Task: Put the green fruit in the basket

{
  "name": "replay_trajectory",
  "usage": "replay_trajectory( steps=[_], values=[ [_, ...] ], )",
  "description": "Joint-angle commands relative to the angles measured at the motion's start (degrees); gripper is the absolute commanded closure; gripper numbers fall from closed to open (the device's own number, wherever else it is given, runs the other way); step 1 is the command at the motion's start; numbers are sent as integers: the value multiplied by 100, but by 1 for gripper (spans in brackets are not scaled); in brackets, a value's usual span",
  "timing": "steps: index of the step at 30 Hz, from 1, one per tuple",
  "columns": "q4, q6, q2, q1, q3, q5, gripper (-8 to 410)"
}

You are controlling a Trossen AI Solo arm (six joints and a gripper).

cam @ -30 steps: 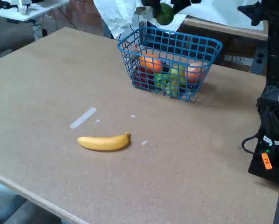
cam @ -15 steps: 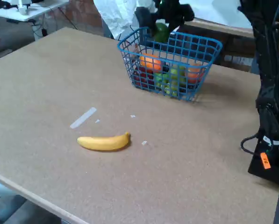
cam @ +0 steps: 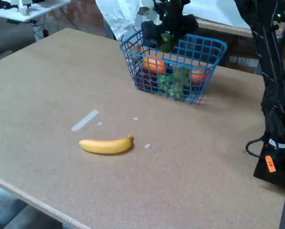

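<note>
table [cam: 204, 157]: brown fibreboard top, near edge cut off by the frame bottom. yellow banana [cam: 106, 145] lies flat toward the near-left edge, stem end pointing right. pale strip of tape [cam: 85, 119] just beyond it, angled. small white flecks [cam: 147, 146] right of the banana. white crumpled sheet [cam: 118, 14] behind the far edge. orange tag [cam: 271, 163] at the right side.

Lab: particleboard table [cam: 61, 86], brick wall [cam: 87, 14]
</note>
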Motion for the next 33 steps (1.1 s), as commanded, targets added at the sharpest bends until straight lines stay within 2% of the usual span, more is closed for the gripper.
replay_trajectory(
  steps=[1,8,12,33],
  values=[
    [-39,2,4,-15,2,22,151],
    [-146,-4,-4,-13,2,7,49],
    [-216,-52,-85,-11,2,4,19],
    [111,-42,-2146,-2,2,59,17]
  ],
)
